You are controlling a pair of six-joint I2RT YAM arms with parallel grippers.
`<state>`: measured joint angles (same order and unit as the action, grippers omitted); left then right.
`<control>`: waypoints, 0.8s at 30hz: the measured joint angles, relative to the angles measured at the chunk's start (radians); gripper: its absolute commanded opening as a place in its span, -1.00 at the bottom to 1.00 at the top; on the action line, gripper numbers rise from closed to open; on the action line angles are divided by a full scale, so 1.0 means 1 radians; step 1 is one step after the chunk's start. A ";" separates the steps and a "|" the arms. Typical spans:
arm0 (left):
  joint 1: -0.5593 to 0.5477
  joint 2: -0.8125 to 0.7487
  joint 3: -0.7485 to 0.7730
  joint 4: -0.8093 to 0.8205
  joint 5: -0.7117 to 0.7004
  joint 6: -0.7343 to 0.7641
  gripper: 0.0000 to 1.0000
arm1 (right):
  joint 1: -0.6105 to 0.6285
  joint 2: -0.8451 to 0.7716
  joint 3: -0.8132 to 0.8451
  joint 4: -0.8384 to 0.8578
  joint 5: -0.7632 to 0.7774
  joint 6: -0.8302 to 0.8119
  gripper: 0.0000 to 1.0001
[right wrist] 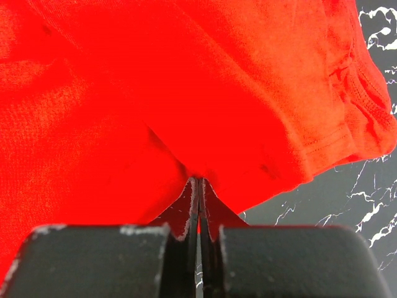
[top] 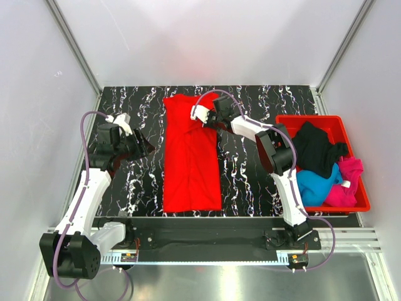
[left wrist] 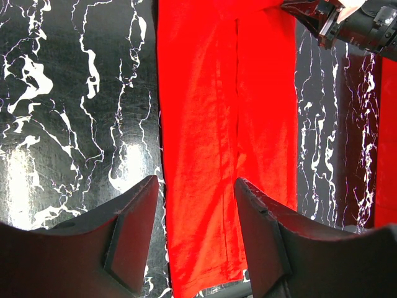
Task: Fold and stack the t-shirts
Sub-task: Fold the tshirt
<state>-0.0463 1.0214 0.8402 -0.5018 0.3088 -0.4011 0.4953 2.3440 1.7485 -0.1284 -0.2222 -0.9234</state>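
Observation:
A bright red t-shirt (top: 190,157) lies as a long folded strip down the middle of the black marbled table (top: 250,182). It also shows in the left wrist view (left wrist: 229,136) and fills the right wrist view (right wrist: 155,81). My right gripper (top: 205,119) is at the shirt's far right edge, shut on a pinch of red cloth (right wrist: 198,171). My left gripper (top: 145,145) is open and empty, held above the table left of the shirt. Black (top: 316,147), blue (top: 316,185) and magenta-pink (top: 348,182) t-shirts lie bunched in the bin.
A rigid red plastic bin (top: 358,164) stands at the table's right side. White walls and metal frame rails close in the table at the back and sides. The right arm reaches across the table's far right part.

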 measured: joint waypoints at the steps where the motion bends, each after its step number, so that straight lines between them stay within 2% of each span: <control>1: 0.000 0.000 0.000 0.000 0.000 0.000 0.16 | 0.000 0.000 0.000 0.000 0.000 0.000 -1.00; 24: 0.007 0.000 0.000 0.003 0.010 -0.010 0.17 | 0.000 -0.089 -0.002 -0.019 -0.007 0.023 -1.00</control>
<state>-0.0395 1.0214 0.8402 -0.4984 0.3191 -0.4114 0.4953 2.2547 1.7462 -0.1478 -0.2291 -0.9001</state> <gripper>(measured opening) 0.581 0.010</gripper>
